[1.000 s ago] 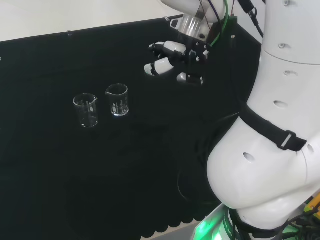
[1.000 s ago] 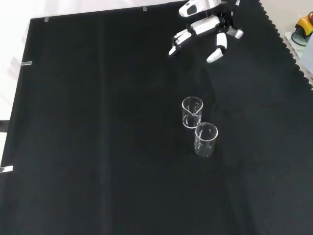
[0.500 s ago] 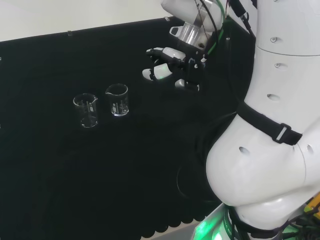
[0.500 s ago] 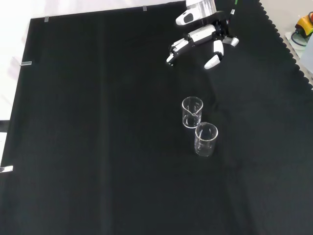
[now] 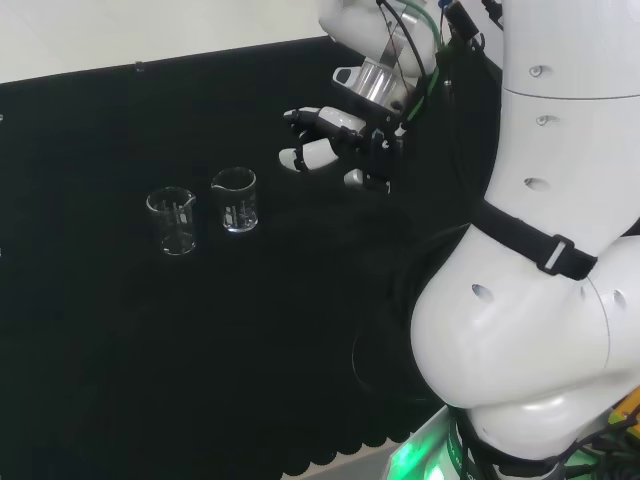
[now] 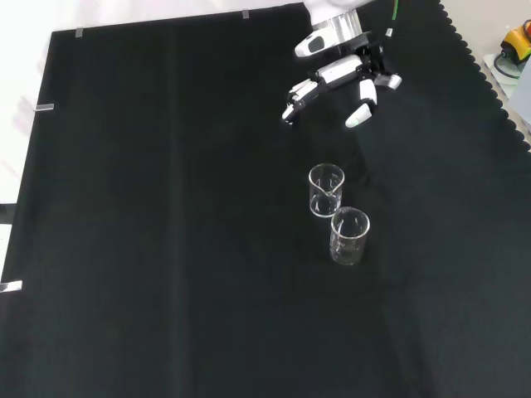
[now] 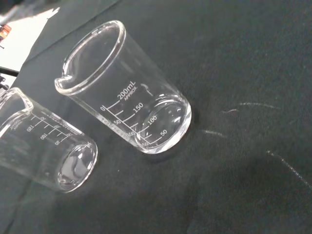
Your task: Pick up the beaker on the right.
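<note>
Two clear glass beakers stand upright and empty on the black cloth. In the head view one beaker (image 5: 236, 199) is on the right and the other beaker (image 5: 172, 220) on the left. In the front view the first beaker (image 6: 326, 190) is farther off and the second beaker (image 6: 349, 235) nearer. The wrist view shows the closer beaker (image 7: 127, 92) large, with the second beaker (image 7: 44, 141) beside it. The hand (image 5: 335, 137) hovers above the cloth to the right of the beakers in the head view, fingers spread and relaxed, holding nothing. In the front view the hand (image 6: 336, 76) is above the beakers.
The arm's white links (image 5: 540, 250) stand at the right of the head view. The cloth's scalloped edge (image 6: 489, 83) runs down the right of the front view, with a yellow and red object (image 6: 516, 40) beyond it.
The hand has moved toward the beakers, leftward in the head view and downward in the front view. Its fingers stay spread. The beakers have not moved.
</note>
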